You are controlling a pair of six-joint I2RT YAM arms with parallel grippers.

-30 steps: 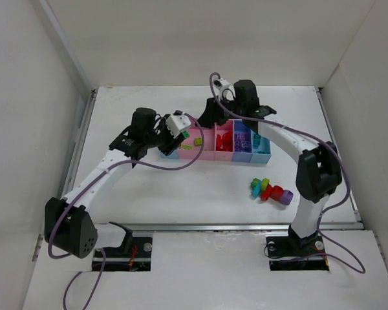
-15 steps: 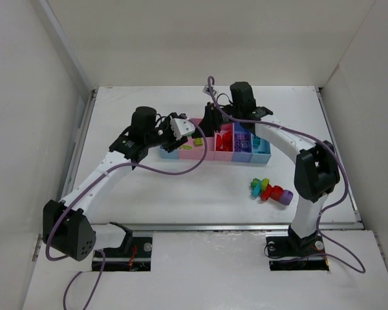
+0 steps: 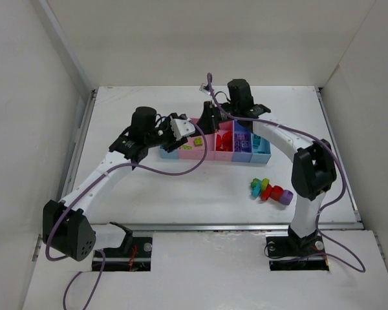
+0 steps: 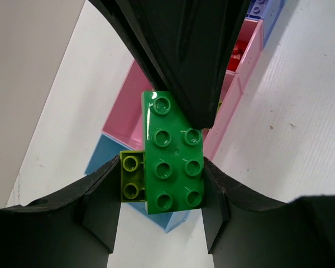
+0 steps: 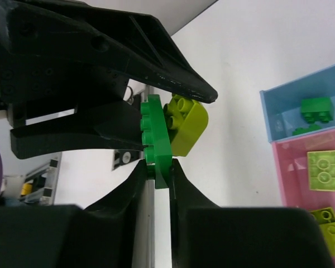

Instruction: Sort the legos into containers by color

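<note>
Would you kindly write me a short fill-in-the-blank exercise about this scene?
The left gripper and right gripper both pinch one ___ plate. The block stuck to it is ___-green. The tray holding loose yellow-green pieces is ___. The light blue tray holds a small brick coloured ___.
Missing: green; yellow; pink; green.

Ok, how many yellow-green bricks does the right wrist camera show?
3. A chunky brick stuck on the held green plate; a flat brick and a cropped brick lying in the pink tray. More may lie out of frame.
</note>
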